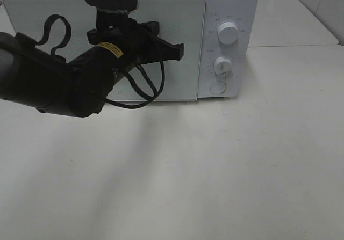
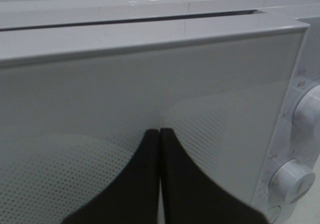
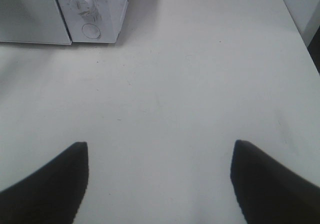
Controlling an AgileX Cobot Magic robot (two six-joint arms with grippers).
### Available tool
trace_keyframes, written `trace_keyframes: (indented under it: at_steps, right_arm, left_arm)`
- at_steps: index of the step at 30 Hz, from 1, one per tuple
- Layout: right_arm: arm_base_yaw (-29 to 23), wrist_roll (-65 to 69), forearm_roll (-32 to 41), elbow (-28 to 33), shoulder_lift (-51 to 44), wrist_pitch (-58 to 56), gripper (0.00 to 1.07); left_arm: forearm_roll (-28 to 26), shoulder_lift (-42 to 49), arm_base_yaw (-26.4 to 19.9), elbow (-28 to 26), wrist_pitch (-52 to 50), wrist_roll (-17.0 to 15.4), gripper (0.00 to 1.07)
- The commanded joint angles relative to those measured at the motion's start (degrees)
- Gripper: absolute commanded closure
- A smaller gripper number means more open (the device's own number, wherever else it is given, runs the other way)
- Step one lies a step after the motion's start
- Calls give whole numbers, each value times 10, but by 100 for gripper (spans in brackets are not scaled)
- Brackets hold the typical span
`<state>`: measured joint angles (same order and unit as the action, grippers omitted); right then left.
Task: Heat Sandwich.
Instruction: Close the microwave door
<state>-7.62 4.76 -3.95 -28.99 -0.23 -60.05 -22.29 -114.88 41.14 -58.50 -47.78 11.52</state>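
1. Left tool: black fingers pressed flat together, nothing between them; tips right at the glossy dotted door of the white box-shaped microwave; touching or just short of it, cannot tell.
2. Right tool: fingers spread wide, holds nothing; hangs over the bare pale desk, well apart from the microwave.
3. Door looks all but closed; thin dark gap along its top edge; two round white knobs on the panel beside it, neither tool on them.
4. Sandwich: not in any view; none on the visible desk; likely behind the door, but the door hides the inside, so cannot confirm.
5. Handling, judged: a small flat food piece, so light, soft, easy to squash or pull apart; probably not slippery; take it across its narrow edges with a gentle, shallow pinch, fingers low to the surface; better to lift it by whatever carries it, if anything does.
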Motion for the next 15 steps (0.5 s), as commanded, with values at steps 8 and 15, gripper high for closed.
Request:
trace_keyframes:
  at_steps: [8, 15]
  right_arm:
    - [3, 1, 0, 1, -15, 6, 32]
    - [3, 1, 0, 1, -15, 6, 32]
  left_arm:
    - [-62, -19, -17, -45, 5, 11, 107]
    - [-64, -19, -10, -44, 6, 27, 107]
